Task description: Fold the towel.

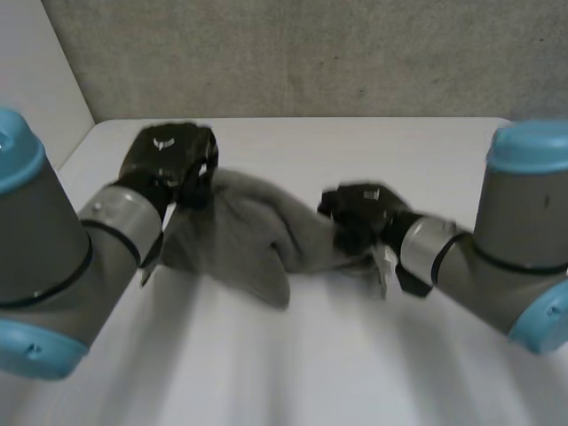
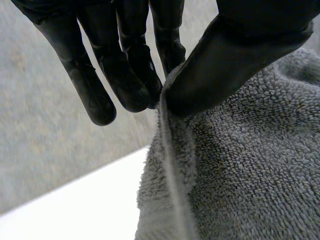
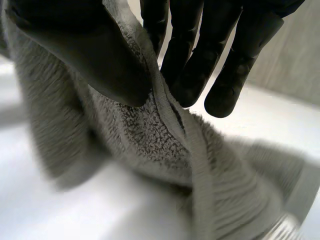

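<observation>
Left hand pinches towel edge between thumb and fingers; right hand pinches the opposite edge likewise. Towel hangs bunched between them over the table.

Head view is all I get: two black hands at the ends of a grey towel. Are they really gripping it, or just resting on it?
Observer: Gripping. The left wrist view shows the left hand pinching the towel at its hemmed edge, between thumb and fingers.
Visitor: And the other one?
Observer: The same. In the right wrist view, the right hand pinches a hemmed edge between its thumb and fingers.
Visitor: What sort of cloth is it up close?
Observer: Looped terry with a flat woven hem, which is plain in both wrist views.
</observation>
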Motion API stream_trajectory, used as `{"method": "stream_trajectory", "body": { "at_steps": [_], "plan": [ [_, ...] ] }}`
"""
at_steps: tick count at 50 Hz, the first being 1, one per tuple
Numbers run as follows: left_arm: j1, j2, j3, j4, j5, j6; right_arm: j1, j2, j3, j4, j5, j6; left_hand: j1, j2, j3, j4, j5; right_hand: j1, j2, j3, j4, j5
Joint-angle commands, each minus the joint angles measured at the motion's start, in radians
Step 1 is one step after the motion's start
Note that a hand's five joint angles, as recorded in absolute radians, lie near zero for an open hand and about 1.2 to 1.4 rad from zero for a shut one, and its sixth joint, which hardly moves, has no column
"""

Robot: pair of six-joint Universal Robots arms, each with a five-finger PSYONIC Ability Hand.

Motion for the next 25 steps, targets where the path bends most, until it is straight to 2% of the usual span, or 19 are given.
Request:
{"method": "stream_trajectory", "body": {
  "at_steps": [1,2,3,4,6,9,13,20,22,23,25],
  "plan": [
    [0.023,-0.105,0.242,0.000,0.039,0.004,-0.040,0.024,-0.385,-0.118,0.010,0.042,0.084,0.088,0.055,0.036,0.069,0.087,0.105,0.094,0.070,0.069],
    [0.031,-0.151,0.347,-0.002,0.045,0.007,-0.040,0.024,-0.386,-0.119,0.010,0.042,0.084,0.088,0.055,0.036,0.069,0.087,0.105,0.094,0.070,0.069],
    [0.040,-0.194,0.457,-0.003,0.045,0.010,-0.048,0.043,-0.494,-0.175,0.016,0.036,0.084,0.088,0.055,0.036,0.069,0.087,0.105,0.094,0.070,0.069],
    [0.040,-0.194,0.458,-0.004,0.045,0.010,-0.048,0.043,-0.495,-0.175,0.016,0.036,0.084,0.088,0.055,0.036,0.069,0.087,0.105,0.094,0.070,0.069],
    [0.075,-0.252,0.657,-0.002,0.046,0.010,-0.060,0.048,-0.657,-0.281,0.028,0.017,0.084,0.088,0.055,0.036,0.069,0.087,0.105,0.094,0.070,0.069],
    [0.088,-0.268,0.742,0.003,0.046,0.009,-0.069,0.032,-0.726,-0.379,0.039,-0.013,0.084,0.088,0.055,0.036,0.069,0.087,0.105,0.094,0.070,0.069],
    [0.106,-0.262,0.872,0.009,0.046,0.010,-0.071,-0.006,-0.722,-0.450,0.039,-0.018,0.084,0.088,0.055,0.036,0.069,0.087,0.105,0.094,0.070,0.069],
    [0.180,-0.194,0.782,0.010,0.049,-0.002,-0.066,-0.045,-0.556,-0.412,0.001,-0.027,0.084,0.088,0.055,0.036,0.069,0.087,0.105,0.094,0.070,0.069],
    [0.193,-0.179,0.635,0.019,0.069,-0.002,-0.064,-0.063,-0.452,-0.369,-0.048,-0.030,0.084,0.088,0.055,0.036,0.069,0.087,0.105,0.094,0.070,0.069],
    [0.193,-0.179,0.634,0.020,0.069,-0.002,-0.064,-0.063,-0.452,-0.369,-0.048,-0.030,0.084,0.088,0.055,0.036,0.069,0.087,0.105,0.094,0.070,0.069],
    [0.193,-0.168,0.489,0.021,0.118,-0.001,-0.064,-0.061,-0.357,-0.314,-0.092,-0.042,0.084,0.088,0.055,0.036,0.069,0.087,0.105,0.094,0.070,0.069]
  ]
}}
